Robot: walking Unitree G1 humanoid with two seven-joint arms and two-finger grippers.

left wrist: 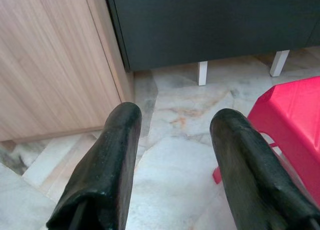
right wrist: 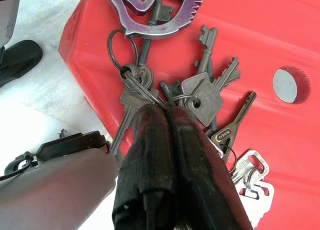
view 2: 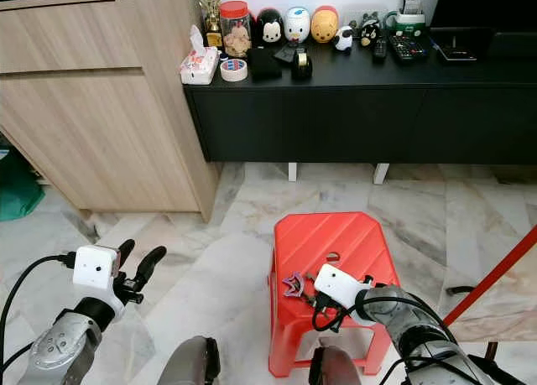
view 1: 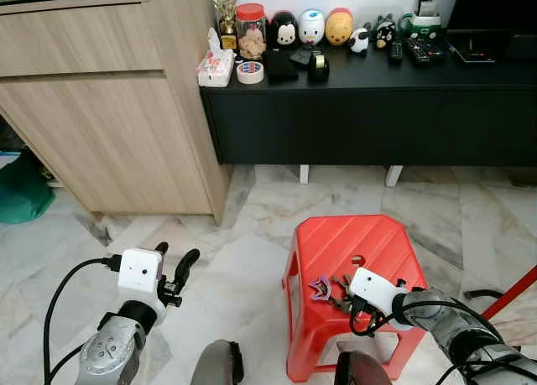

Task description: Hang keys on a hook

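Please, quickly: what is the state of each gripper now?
Left gripper: open, holding nothing.
Right gripper: shut on the keys on the red stool.

A red plastic stool point(view 1: 352, 251) on the marble floor point(view 1: 243, 234) carries a bunch of keys point(right wrist: 200, 97), perhaps a dozen.

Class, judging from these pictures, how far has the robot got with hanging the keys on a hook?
Done: the right gripper has reached the bunch of keys on the red stool, its fingers pressed together at the rings. In hand: securing that grip; the keys lie on the stool top, not lifted. Left: raising them, carrying them to a hook and hanging them; I cannot make out a hook. The left gripper hangs open over the floor.
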